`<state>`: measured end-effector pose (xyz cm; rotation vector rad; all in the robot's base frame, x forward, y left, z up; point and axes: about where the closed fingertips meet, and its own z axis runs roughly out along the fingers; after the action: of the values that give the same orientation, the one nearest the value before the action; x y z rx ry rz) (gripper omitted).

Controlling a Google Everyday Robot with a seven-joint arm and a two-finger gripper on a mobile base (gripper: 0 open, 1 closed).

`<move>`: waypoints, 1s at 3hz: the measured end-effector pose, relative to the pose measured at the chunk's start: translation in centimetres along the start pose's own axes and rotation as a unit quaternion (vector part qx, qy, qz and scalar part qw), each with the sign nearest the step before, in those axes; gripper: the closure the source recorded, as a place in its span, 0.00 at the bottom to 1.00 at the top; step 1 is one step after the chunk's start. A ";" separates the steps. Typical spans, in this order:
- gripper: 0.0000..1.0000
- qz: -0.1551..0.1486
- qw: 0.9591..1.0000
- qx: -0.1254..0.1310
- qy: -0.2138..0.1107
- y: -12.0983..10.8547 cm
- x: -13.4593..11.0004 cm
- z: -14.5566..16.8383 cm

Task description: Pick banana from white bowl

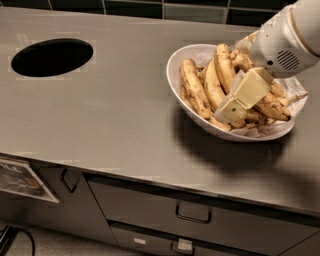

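Nearest, below the counter edge, the drawer fronts (pixel 192 212) are cut off by the bottom of the view, and a printed sheet (pixel 20 180) at the lower left is too blurred to read. On the steel countertop (pixel 110 115) sits the white bowl (pixel 172 75), its right rim hidden behind crumpled paper (pixel 295 92). The gripper (pixel 232 107) hangs low over the middle of the bowl, its cream tip above the fruit. I cannot tell whether it grasps anything. It covers the lower half of the banana (pixel 224 65), which lies in the bowl between a pale curved banana (pixel 212 85) and the arm. A brown-mottled banana (pixel 192 90) lies leftmost. Farther left is a round hole (pixel 52 56), and dark tiles (pixel 135 7) are cropped at the back.
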<state>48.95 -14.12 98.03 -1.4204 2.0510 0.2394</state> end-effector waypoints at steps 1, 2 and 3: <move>0.00 0.001 0.999 0.020 0.044 0.1 -1.4 0.3; 0.00 0.044 0.992 0.057 0.099 -0.8 -0.8 0.6; 0.00 0.102 0.980 0.115 0.124 -1.4 0.1 -0.1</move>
<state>50.11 -14.77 98.33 -1.1468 2.3422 -0.0959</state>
